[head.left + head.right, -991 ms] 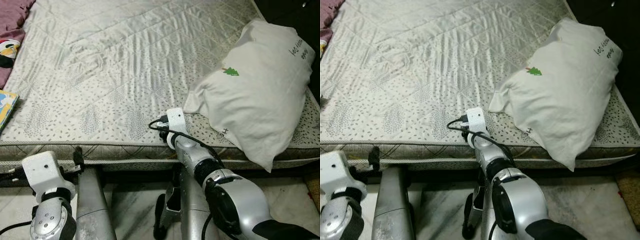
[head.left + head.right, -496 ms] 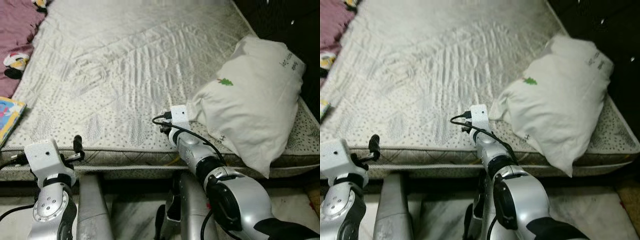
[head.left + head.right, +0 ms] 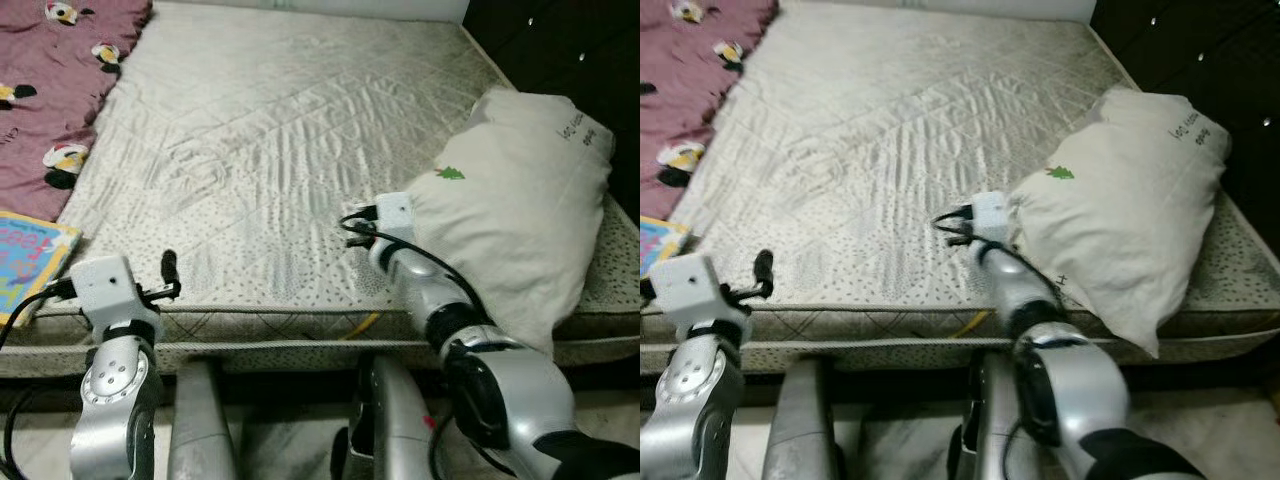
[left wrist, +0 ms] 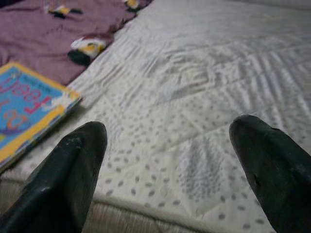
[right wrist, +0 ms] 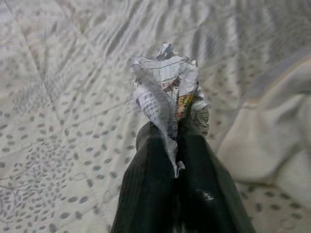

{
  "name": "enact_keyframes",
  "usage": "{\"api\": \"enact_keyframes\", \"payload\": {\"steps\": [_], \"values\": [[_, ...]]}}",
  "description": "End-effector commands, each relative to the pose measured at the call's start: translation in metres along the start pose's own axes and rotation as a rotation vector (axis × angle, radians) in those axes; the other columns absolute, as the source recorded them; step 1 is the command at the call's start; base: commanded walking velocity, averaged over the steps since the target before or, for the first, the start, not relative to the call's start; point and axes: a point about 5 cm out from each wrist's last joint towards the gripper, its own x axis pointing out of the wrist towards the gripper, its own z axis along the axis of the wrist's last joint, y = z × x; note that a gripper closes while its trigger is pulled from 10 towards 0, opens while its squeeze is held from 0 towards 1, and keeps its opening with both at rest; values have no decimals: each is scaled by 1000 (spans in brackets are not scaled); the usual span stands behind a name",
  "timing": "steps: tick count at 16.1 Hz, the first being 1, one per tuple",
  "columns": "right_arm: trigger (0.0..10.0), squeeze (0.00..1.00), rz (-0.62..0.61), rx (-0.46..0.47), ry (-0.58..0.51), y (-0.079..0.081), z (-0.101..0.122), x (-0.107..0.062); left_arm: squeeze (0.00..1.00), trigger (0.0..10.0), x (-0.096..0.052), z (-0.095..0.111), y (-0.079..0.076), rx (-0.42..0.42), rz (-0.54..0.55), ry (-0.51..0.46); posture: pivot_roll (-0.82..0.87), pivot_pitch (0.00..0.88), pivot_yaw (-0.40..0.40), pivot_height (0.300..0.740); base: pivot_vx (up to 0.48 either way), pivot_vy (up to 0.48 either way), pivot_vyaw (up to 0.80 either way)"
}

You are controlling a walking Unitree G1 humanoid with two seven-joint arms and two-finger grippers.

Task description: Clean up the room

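A crumpled wad of printed paper is pinched at the tip of my right gripper, which is shut on it just above the grey dotted mattress. That right wrist reaches over the front of the bed, right beside the near corner of a white pillow. My left gripper hangs open over the mattress's front left edge, with nothing between its fingers. One left fingertip pokes up by the bed edge.
A colourful picture book lies at the bed's front left corner. A purple blanket with cartoon prints covers the far left. Dark furniture stands close on the right. My own silver legs stand against the bed frame.
The camera has tilted up, showing more of the bed. My left gripper rose higher above the mattress edge. The right gripper still holds the paper beside the pillow.
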Motion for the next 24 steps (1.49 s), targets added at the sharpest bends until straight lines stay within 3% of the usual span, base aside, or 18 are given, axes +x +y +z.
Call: {"api": "enact_keyframes", "payload": {"steps": [1,4,5,6,10,11,12,14,20,24], "values": [[0,0,7,-10,-11,-9,-2,-4,0,10000,1,-2,-1,1,-23,6,63,0,-27,545,0,0,0],[0,0,72,-93,-69,-15,-10,-17,0,10000,0,-8,-1,32,-65,15,14,0,16,545,0,0,0],[0,0,81,-89,-118,-16,-12,-30,0,10000,3,-8,-3,36,-76,12,3,0,22,545,0,0,0],[10000,0,72,-121,-168,-16,-17,-47,0,10000,4,-7,-3,36,-81,3,-3,0,21,545,0,0,0],[10000,0,2,-179,-265,-26,-22,-81,0,10000,3,-7,-3,13,-91,-4,-15,0,15,545,0,0,0],[10000,0,-63,-169,-266,-30,-23,-88,0,10000,0,-8,-1,19,-86,-9,-25,0,6,545,0,0,0],[10000,0,-85,-249,-302,-30,-19,-98,0,10000,-3,-8,0,17,-84,-15,-30,0,-2,545,0,0,0],[10000,0,-164,-118,-311,-30,-13,-104,0,10000,-6,-10,1,3,-76,-18,-44,0,-6,545,0,0,0],[10000,0,-86,-102,-304,-1,-11,-108,0,10000,-15,-19,-12,-4,-98,4,-33,0,-28,545,0,0,0],[10000,0,-94,-57,-298,-6,-3,-107,0,10000,-13,-19,-8,-1,-79,0,-36,0,-31,563,0,0,0]]}}
